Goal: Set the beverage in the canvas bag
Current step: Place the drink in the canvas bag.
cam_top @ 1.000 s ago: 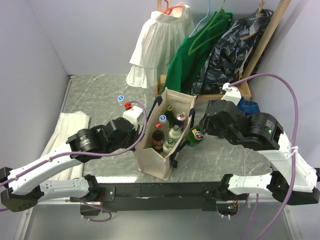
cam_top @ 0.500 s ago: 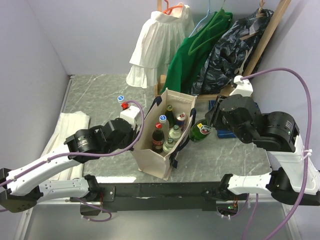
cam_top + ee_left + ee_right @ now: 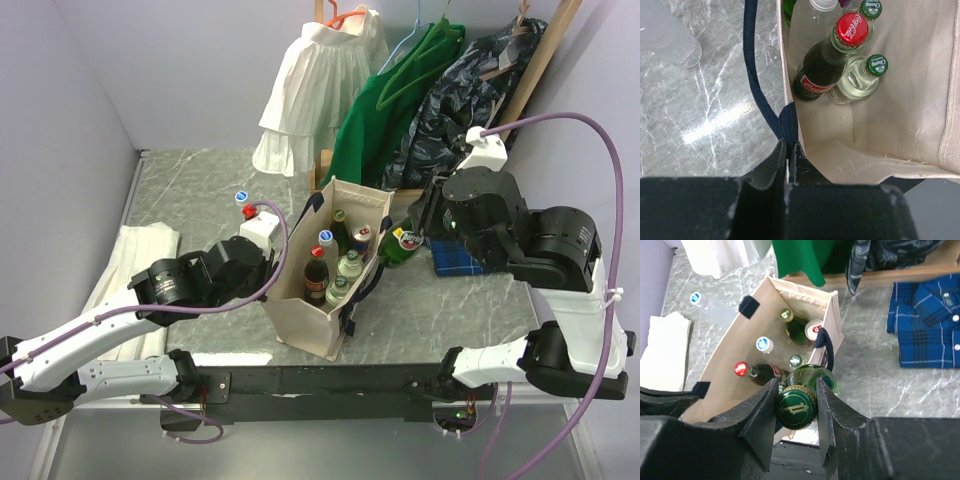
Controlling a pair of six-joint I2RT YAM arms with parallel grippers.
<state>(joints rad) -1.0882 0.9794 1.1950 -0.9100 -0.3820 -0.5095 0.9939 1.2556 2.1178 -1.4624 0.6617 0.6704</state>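
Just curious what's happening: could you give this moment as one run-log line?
left fingers: shut on canvas bag rim | right fingers: holding green bottle by neck, beside bag | bag: upright, bottles inside

Top camera: high, back from canvas bag [image 3: 305,320], angled down. Wrist cameras: slanting down over bag, left nearer. All share bag interior.

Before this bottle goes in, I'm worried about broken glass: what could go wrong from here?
The green bottle hangs tilted in the right gripper, beside the rim of the canvas bag; it might snag the navy handle. The bag already holds several bottles, so glass could knock glass. Only the left gripper steadies the bag, at one edge.
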